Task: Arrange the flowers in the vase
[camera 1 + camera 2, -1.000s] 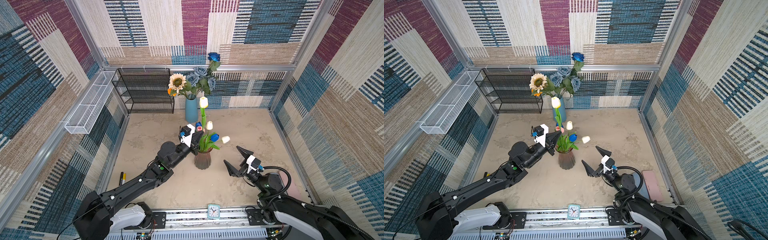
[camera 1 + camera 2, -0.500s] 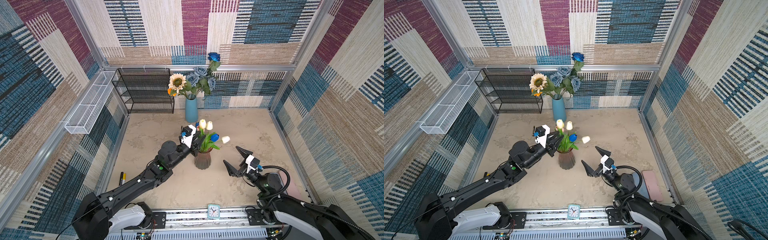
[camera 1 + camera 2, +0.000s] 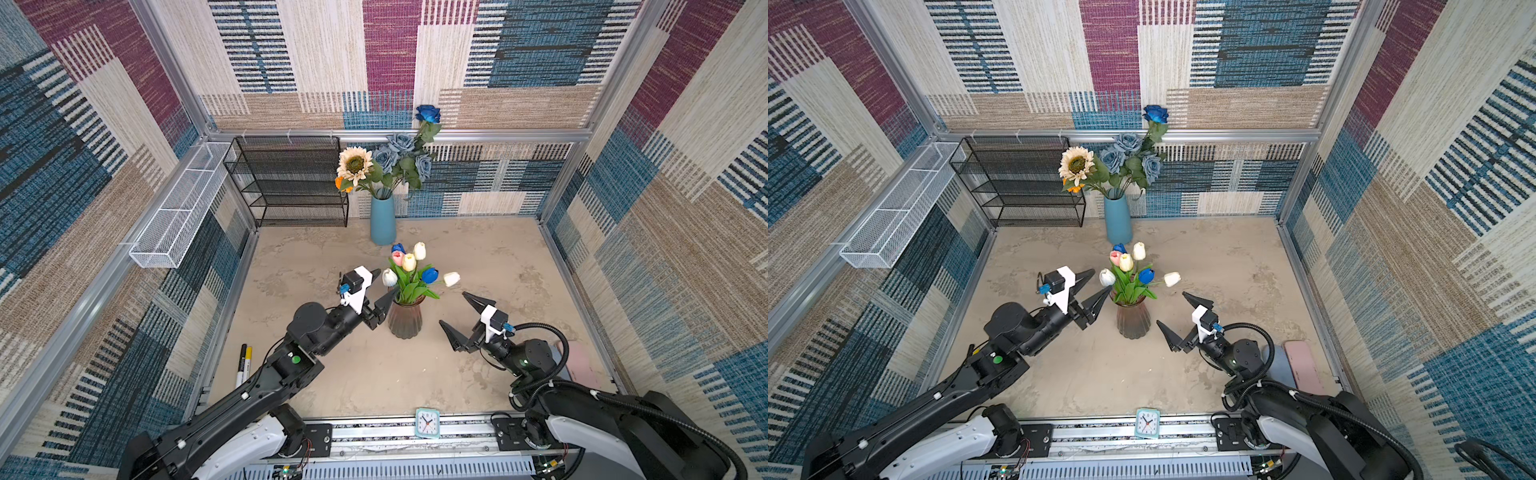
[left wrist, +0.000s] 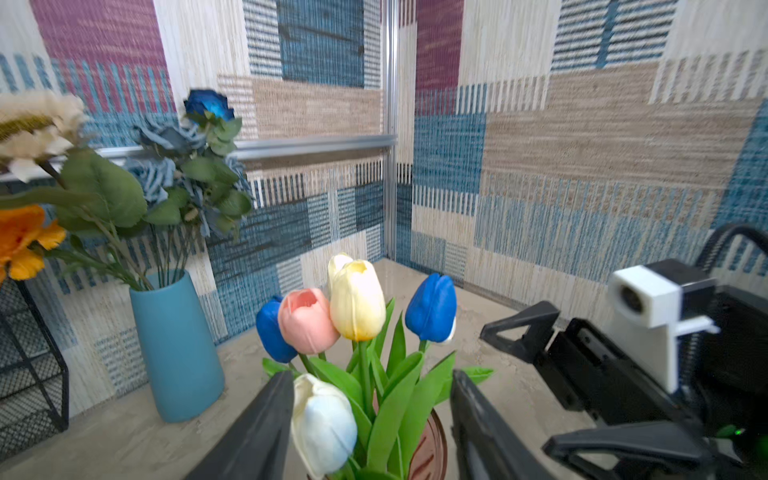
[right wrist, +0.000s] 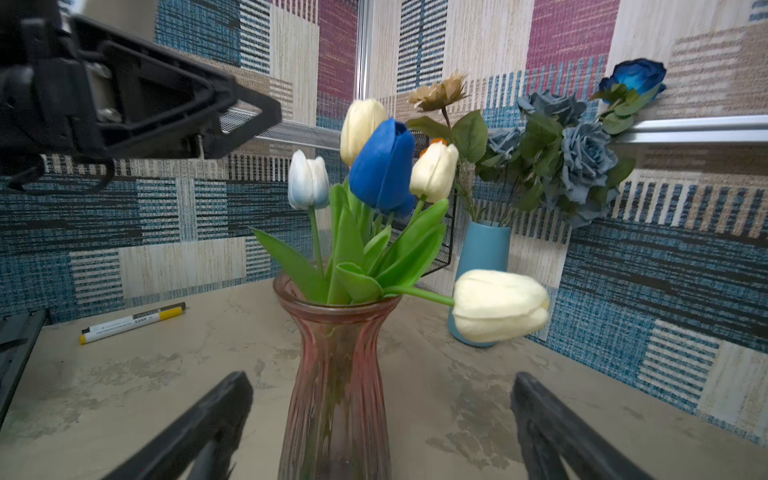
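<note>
Tulips (image 3: 409,262) stand in the pink glass vase (image 3: 405,322) on the table (image 3: 332,374), between left gripper (image 3: 387,281) and right gripper (image 3: 453,307), both with fingers apart and empty. Light, bendy-stemmed, soft-headed: likely best pinched gently on the stem.

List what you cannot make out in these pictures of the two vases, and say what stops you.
Pink flat object: in both top views the right arm covers part of it; what it is is unclear.
Tulip stems, lower ends: right wrist view, hidden by the pink vase's tinted ribbed glass.
Marker print: right wrist view, too small and blurred.
Sunflower: left wrist view, cut off by the picture edge and blurred.
</note>
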Controlling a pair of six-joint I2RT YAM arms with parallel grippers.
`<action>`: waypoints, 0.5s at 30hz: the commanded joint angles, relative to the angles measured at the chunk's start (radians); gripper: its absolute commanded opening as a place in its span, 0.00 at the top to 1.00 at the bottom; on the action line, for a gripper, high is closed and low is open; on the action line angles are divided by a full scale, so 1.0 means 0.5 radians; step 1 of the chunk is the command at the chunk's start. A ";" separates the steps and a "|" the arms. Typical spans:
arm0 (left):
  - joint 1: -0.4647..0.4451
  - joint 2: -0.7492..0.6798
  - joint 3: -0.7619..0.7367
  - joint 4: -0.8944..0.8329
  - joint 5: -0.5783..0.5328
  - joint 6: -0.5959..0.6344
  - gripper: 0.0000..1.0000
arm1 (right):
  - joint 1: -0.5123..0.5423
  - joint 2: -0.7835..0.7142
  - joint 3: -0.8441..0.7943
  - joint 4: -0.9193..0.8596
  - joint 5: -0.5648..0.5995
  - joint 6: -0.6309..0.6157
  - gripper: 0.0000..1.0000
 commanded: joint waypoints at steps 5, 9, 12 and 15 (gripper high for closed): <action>0.021 -0.449 -0.474 0.111 -0.206 0.065 0.08 | 0.002 0.523 0.200 0.206 -0.294 0.139 0.00; 0.028 -0.702 -0.729 0.010 -0.329 -0.041 0.01 | 0.042 0.732 0.314 0.270 -0.363 0.118 0.05; 0.037 -0.789 -0.836 -0.032 -0.366 -0.097 0.01 | 0.092 0.886 0.390 0.316 -0.348 0.067 0.05; 0.042 -0.792 -0.884 -0.012 -0.399 -0.092 0.01 | 0.116 1.043 0.461 0.416 -0.354 0.070 0.05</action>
